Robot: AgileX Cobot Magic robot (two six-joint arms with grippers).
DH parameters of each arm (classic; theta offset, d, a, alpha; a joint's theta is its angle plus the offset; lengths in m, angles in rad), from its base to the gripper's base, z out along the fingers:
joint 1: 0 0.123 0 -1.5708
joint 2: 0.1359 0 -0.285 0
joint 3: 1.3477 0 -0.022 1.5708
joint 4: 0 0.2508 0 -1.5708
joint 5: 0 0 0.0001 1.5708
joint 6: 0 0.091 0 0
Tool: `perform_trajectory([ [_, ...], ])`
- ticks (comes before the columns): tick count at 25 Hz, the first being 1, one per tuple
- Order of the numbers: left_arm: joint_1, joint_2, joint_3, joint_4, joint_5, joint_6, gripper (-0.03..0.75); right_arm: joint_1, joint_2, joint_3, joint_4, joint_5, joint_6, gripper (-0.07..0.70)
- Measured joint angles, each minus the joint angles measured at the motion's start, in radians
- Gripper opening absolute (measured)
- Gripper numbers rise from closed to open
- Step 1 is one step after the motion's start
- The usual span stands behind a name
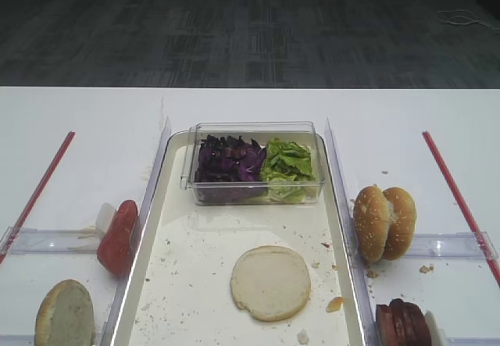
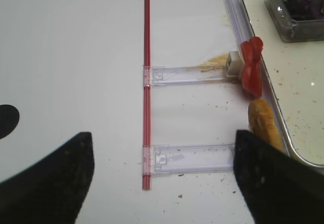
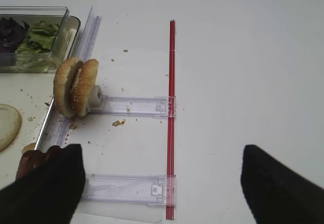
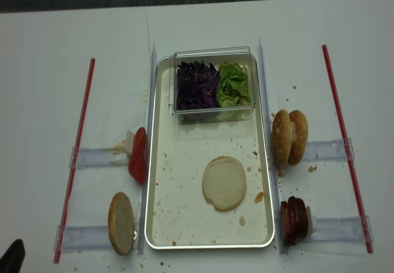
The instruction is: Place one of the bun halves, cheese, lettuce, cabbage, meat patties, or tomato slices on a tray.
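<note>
Bun half (image 1: 270,282) lies flat, cut face up, on tray (image 1: 185,283) running near-to-far; round, no long axis. Both end effectors, left (image 2: 162,183) and right (image 3: 162,183), wide open, empty.

Each wrist view shows two broad, matte black fingers (image 2: 48,183) with smooth rounded edges, bare of screws, cables or markings. Another small black rounded bit of the robot (image 4: 12,254) shows just beyond the left red strip (image 4: 75,156).
</note>
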Motion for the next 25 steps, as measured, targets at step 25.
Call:
perform_trajectory([
  [25,0.000,0.000,0.000,0.000,0.000,0.000,0.567,0.000,0.000,0.000,0.000,0.000,0.000,0.652],
])
